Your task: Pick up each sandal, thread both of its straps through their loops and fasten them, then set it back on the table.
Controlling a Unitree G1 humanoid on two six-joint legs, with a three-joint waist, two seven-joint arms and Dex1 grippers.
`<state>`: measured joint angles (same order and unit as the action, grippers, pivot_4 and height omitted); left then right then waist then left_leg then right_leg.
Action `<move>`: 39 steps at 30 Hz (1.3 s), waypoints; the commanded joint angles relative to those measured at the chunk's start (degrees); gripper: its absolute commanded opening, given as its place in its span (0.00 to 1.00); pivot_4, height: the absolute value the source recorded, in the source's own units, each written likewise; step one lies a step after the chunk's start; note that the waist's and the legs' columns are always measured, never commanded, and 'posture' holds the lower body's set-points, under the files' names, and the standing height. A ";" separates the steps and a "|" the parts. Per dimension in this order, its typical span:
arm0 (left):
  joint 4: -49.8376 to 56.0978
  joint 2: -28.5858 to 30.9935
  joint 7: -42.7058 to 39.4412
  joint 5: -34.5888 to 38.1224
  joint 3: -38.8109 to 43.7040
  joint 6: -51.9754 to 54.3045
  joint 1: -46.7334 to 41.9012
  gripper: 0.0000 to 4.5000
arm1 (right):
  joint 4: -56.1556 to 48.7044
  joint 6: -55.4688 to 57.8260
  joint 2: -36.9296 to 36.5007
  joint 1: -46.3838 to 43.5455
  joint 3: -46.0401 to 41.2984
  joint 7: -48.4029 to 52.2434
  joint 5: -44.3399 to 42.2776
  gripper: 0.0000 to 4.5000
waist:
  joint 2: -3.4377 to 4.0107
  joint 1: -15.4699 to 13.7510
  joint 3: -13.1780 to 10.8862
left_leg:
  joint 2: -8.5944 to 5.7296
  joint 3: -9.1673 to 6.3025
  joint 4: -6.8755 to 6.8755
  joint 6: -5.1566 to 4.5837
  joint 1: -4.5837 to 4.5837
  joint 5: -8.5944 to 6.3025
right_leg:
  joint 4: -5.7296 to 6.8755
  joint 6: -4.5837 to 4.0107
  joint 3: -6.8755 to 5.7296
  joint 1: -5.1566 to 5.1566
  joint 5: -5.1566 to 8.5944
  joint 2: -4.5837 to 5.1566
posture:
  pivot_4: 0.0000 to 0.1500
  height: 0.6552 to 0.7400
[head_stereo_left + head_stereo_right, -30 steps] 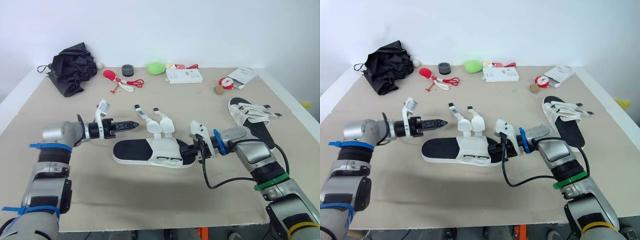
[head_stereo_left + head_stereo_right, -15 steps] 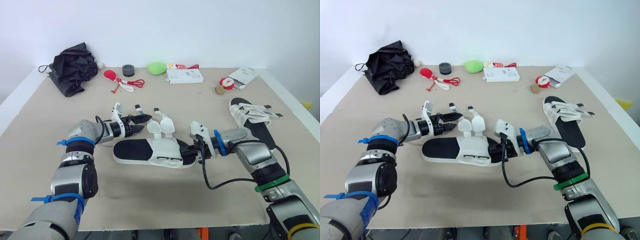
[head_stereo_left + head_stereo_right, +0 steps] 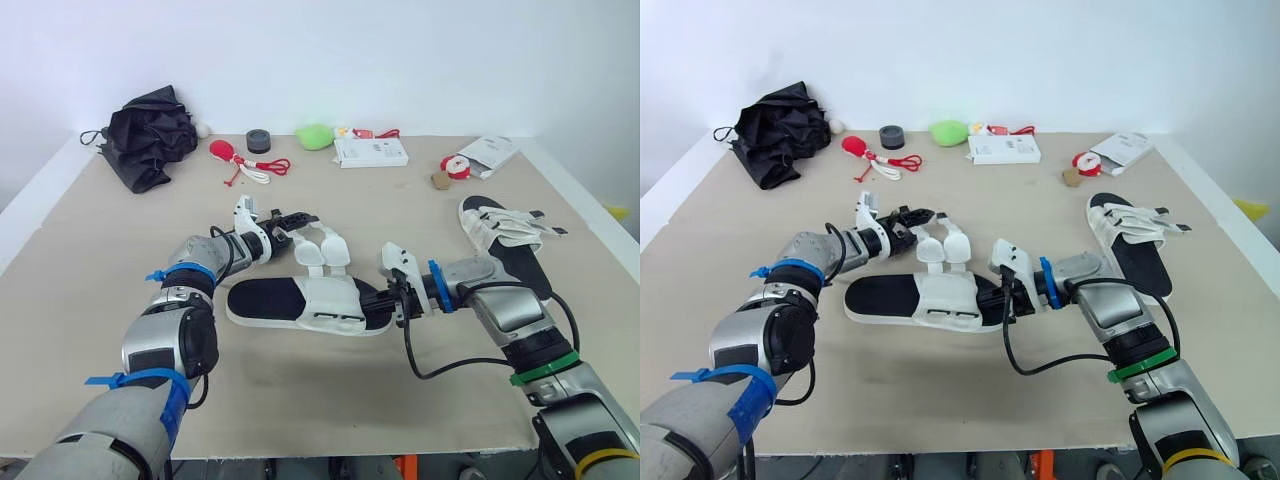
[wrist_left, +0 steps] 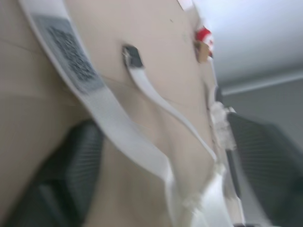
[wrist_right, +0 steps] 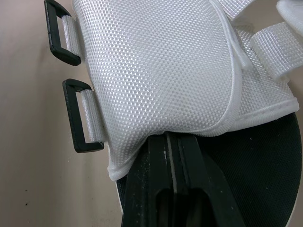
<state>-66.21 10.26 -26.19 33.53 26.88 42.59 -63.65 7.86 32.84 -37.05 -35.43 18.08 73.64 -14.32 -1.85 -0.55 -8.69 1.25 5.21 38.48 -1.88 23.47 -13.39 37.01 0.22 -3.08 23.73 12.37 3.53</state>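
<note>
At the table's (image 3: 90, 270) centre-left, the left gripper (image 3: 296, 217) has its fingers spread, with a white strap (image 4: 118, 132) of the unfastened sandal (image 3: 262, 300) lying between them. Just right of it, the right gripper (image 3: 374, 300) is clenched on the edge of that sandal's white upper, the sole flat on the table. The second sandal (image 3: 508, 243) lies well apart, far right.

Right gripper (image 5: 172, 142) tips: tucked under the white upper of the near sandal (image 3: 330, 300); any pinch on it impossible to tell.
Strap (image 4: 111, 120): blurred, edges smeared.
Far sandal (image 3: 500, 228): near end partly behind the right arm.
Red-and-white item (image 3: 455, 166): too small to identify.
</note>
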 commanded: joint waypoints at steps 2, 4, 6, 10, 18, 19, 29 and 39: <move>-0.95 0.59 1.16 -0.08 1.37 -2.29 -1.35 0.36 | 1.70 2.16 -0.43 2.47 2.35 -1.29 2.58 0.00 | -0.04 0.01 -0.02 | 0.00 0.00 0.00 -0.01 0.01 0.00 | -0.01 0.16 0.00 0.00 0.10 -0.01 | 1.00 1.00; -1.24 0.54 1.49 0.12 1.82 -2.62 -1.54 0.15 | 1.54 2.28 -0.41 2.64 2.33 -1.37 2.57 0.00 | -0.04 0.02 -0.03 | 0.00 0.00 -0.01 0.00 0.04 0.00 | -0.02 0.17 0.00 0.03 0.10 -0.01 | 1.00 1.00; -1.17 0.38 1.53 -0.08 1.85 -2.64 -1.52 0.01 | 1.35 2.38 -0.41 2.84 2.27 -1.37 2.49 0.00 | -0.04 0.02 -0.03 | 0.00 0.00 -0.04 0.02 0.04 -0.01 | -0.02 0.16 0.00 0.03 0.11 0.00 | 1.00 1.00; -0.93 0.03 1.63 -0.80 1.27 -2.31 -1.22 0.01 | 1.39 2.45 -0.24 2.89 2.20 -1.42 2.51 0.00 | -0.06 0.03 -0.03 | 0.00 -0.01 -0.05 0.02 0.03 -0.01 | -0.03 0.17 -0.01 0.02 0.12 0.00 | 1.00 1.00; 21.23 -1.70 -13.08 -2.84 -10.80 -0.26 5.74 0.01 | 1.09 2.64 -0.43 3.23 2.07 -1.38 2.48 0.00 | -0.08 0.10 -0.05 | 0.00 0.00 -0.07 0.05 0.07 -0.03 | -0.04 0.15 -0.02 0.05 0.13 -0.01 | 1.00 1.00; 26.75 -1.87 -14.63 -2.38 -12.53 0.18 8.10 0.01 | 1.05 2.69 -0.48 3.34 2.02 -1.38 2.45 0.00 | -0.07 0.11 -0.05 | 0.00 0.01 -0.09 0.07 0.08 -0.03 | -0.05 0.06 0.01 0.07 0.08 -0.01 | 1.00 1.00; 60.94 0.95 -23.66 -3.10 -20.94 -12.31 26.43 0.01 | 0.50 2.79 -1.46 4.98 1.21 -1.30 2.13 0.00 | -0.07 -0.07 -0.05 | 0.01 -0.03 -0.30 0.09 0.05 -0.04 | -0.05 -0.84 0.03 0.13 0.29 0.03 | 1.00 1.00; 62.19 8.73 -43.20 -16.37 -32.50 -55.23 33.13 0.01 | 0.54 2.83 -1.50 4.85 0.76 -1.13 2.19 0.00 | -0.05 -0.18 -0.04 | 0.01 -0.01 -0.32 -0.01 0.08 -0.05 | -0.23 -0.83 -0.03 0.10 0.29 0.07 | 1.00 1.00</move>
<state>-4.20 18.47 -66.67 18.47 -5.11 -4.63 -30.23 5.59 33.53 -37.28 -32.94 16.07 73.71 -15.03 -1.90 -0.74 -8.73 1.26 5.19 38.12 -1.90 23.55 -13.44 36.75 -0.61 -3.11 23.84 12.67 3.60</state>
